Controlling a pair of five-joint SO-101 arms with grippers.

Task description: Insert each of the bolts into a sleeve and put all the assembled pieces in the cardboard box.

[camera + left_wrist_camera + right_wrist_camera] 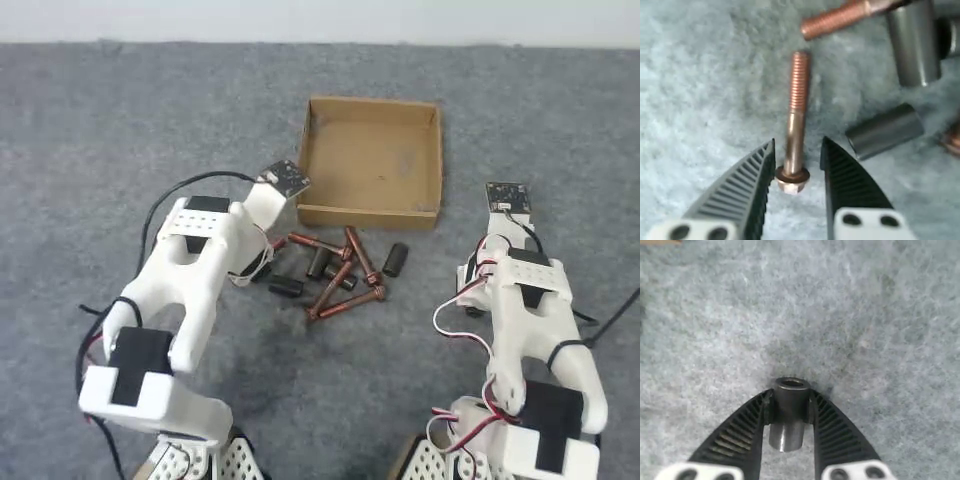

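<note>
My left gripper (797,145) is open low over the carpet, its fingers either side of the head end of a copper bolt (796,115) that lies flat. Two dark sleeves (885,131) (912,42) and a second bolt (840,17) lie just beyond it. My right gripper (790,392) is shut on a dark sleeve (788,412), held with its open end pointing away over bare carpet. From above, several bolts (345,285) and sleeves (396,259) lie in a loose pile between the left arm (200,270) and the right arm (525,300). The cardboard box (368,213) stands behind the pile.
Grey carpet covers the table. The box interior holds nothing. One sleeve (286,288) lies close beside the left arm. Cables loop around both arms. Open carpet stretches left of the left arm and between the pile and the right arm.
</note>
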